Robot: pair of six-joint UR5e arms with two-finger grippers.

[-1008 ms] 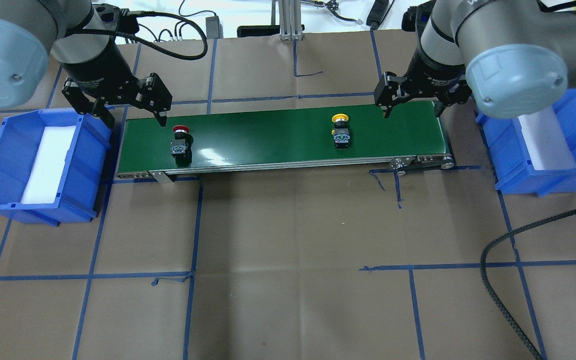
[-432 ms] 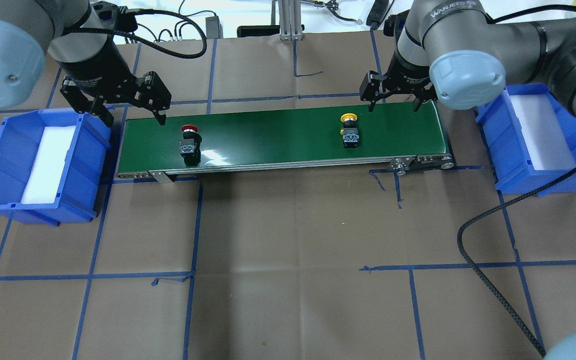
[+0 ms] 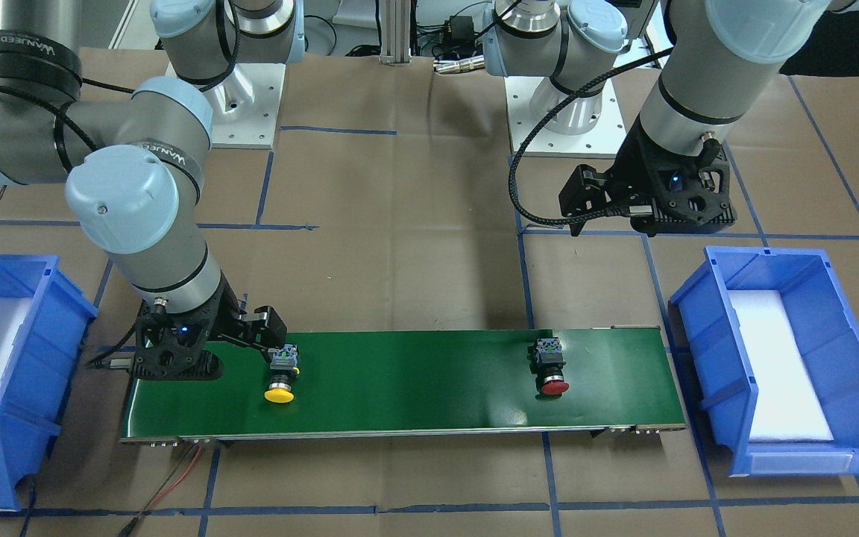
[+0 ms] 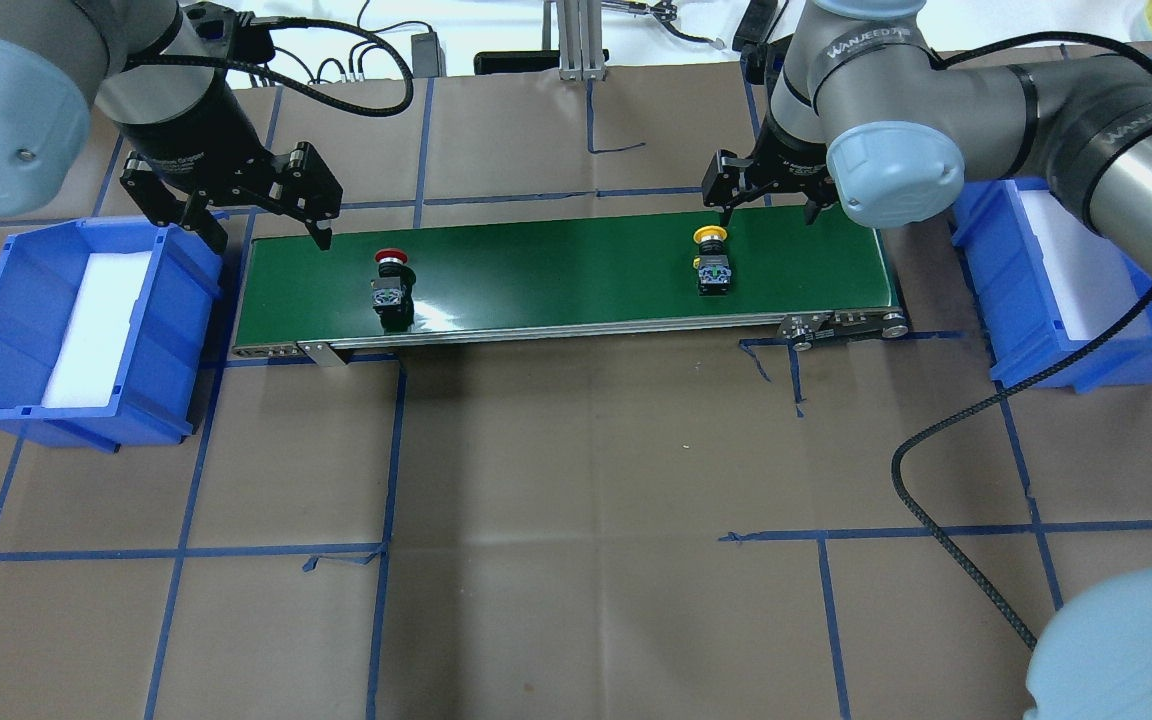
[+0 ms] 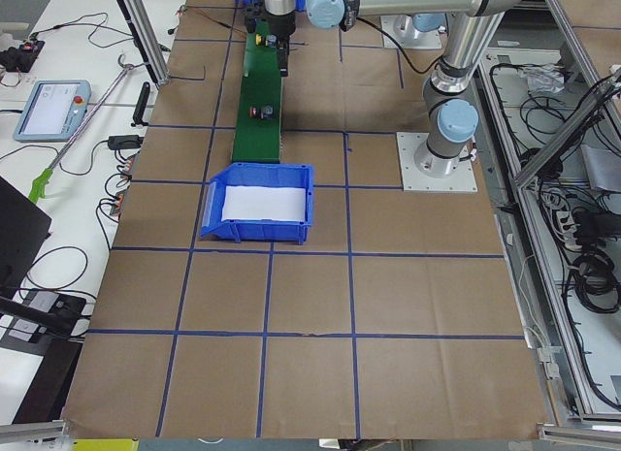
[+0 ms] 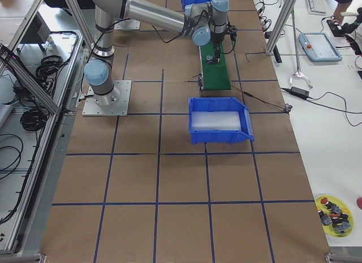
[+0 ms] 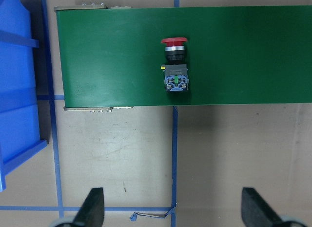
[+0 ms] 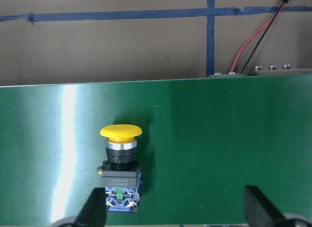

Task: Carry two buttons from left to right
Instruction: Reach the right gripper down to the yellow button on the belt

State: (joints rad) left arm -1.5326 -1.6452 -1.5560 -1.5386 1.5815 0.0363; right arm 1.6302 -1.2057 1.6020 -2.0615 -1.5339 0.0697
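Belt (image 4: 556,265): green, both buttons lying on it, well apart
Yellow button (image 4: 711,262): robot's-right end, just beside right gripper (image 4: 766,207) — jaws spread wide, empty
Red button (image 4: 392,285): left end, near left gripper (image 4: 266,237), also spread wide, holding nothing

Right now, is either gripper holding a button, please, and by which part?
Nothing is held: left gripper and right gripper are open; the red button and yellow button lie on the belt.
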